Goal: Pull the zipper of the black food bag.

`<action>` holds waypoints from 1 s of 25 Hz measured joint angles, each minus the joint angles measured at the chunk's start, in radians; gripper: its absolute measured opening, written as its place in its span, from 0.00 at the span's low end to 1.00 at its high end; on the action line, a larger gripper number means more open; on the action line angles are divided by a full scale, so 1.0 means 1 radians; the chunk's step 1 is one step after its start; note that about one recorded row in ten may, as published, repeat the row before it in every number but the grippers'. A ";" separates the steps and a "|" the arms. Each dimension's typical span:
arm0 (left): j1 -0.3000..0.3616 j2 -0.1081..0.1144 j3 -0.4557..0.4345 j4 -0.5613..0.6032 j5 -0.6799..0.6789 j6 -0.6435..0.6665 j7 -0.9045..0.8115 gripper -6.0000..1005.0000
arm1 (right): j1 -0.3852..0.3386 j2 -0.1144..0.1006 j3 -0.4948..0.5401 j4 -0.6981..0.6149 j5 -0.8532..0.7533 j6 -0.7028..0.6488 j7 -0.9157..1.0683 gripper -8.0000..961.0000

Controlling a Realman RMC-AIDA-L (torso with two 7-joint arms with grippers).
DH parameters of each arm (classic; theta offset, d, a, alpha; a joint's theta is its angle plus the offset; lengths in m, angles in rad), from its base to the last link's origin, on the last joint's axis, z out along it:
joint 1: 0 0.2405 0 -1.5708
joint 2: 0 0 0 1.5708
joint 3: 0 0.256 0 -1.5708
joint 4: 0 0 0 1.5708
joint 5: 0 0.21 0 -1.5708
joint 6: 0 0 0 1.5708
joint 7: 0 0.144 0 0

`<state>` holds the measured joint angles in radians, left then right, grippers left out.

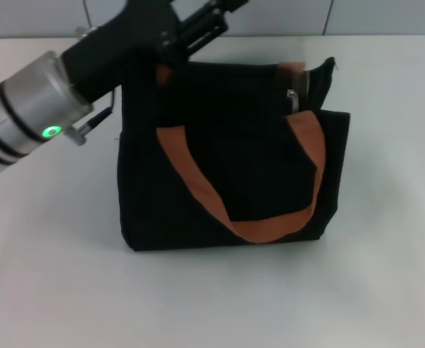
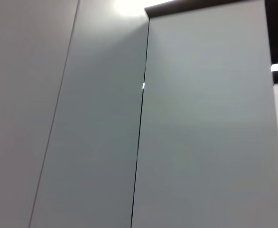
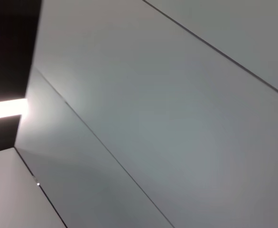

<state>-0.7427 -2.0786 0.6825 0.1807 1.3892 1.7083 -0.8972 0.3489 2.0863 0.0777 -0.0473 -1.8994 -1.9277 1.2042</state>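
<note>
While the white counter (image 1: 46,275) spreads across the whole head view, the black food bag (image 1: 227,167) stands upright near its middle, boxy and dark, its front face turned toward the camera. Two orange-brown strap handles belong to it: the near strap (image 1: 270,225) droops in a wide loop down the front panel, almost to the bag's lower edge, and a short piece of the far strap (image 1: 292,69) peeks out at the upper right corner. Up top on that right side the bag's mouth gapes a little, one black flap (image 1: 321,80) standing up beside the opening. And there it is, the zipper (image 1: 293,100), a small silver-grey glint on the upper edge, right of centre, just where the near strap meets the rim.

Over to the left arm (image 1: 31,109) now: a silver and black limb with a green light glowing on its wrist ring, reaching in from the left edge and slanting up over the bag's upper left corner. Its left pincer (image 1: 205,22) sits at the back of the bag's top, well apart from the zipper, half open but cut off by the frame's upper edge, so whether it touches the fabric cannot be told.

Both wrist views show mostly pale grey wall panels (image 2: 200,133) with thin dark seams.
</note>
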 joint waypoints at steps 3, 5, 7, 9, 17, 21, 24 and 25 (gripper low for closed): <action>0.074 0.003 0.000 0.046 -0.031 0.089 -0.020 0.57 | -0.003 0.000 0.002 0.011 0.002 -0.024 -0.041 0.78; 0.110 0.003 0.000 0.071 -0.039 0.104 -0.033 0.62 | -0.003 0.000 0.001 0.010 0.002 -0.027 -0.042 0.78; 0.110 0.003 0.000 0.071 -0.039 0.104 -0.033 0.67 | -0.003 0.000 0.000 0.010 0.002 -0.027 -0.046 0.78; 0.136 0.004 0.000 0.079 -0.048 0.114 -0.045 0.72 | -0.004 0.000 0.006 0.012 0.003 -0.018 -0.055 0.78; 0.416 0.016 0.041 0.294 -0.019 0.193 -0.029 0.77 | 0.008 0.001 0.017 0.016 -0.002 -0.019 -0.141 0.77; 0.484 0.039 0.088 0.388 0.152 0.228 0.065 0.77 | 0.046 0.001 -0.045 0.008 -0.037 -0.027 -0.376 0.77; 0.484 0.041 0.097 0.401 0.258 0.235 0.087 0.77 | 0.087 -0.004 -0.169 -0.028 -0.108 -0.068 -0.531 0.77; 0.478 0.041 0.098 0.403 0.294 0.235 0.086 0.77 | 0.101 -0.004 -0.218 -0.053 -0.137 -0.101 -0.552 0.77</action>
<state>-0.2643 -2.0377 0.7804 0.5834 1.6836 1.9429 -0.8117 0.4494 2.0819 -0.1399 -0.1004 -2.0367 -2.0291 0.6524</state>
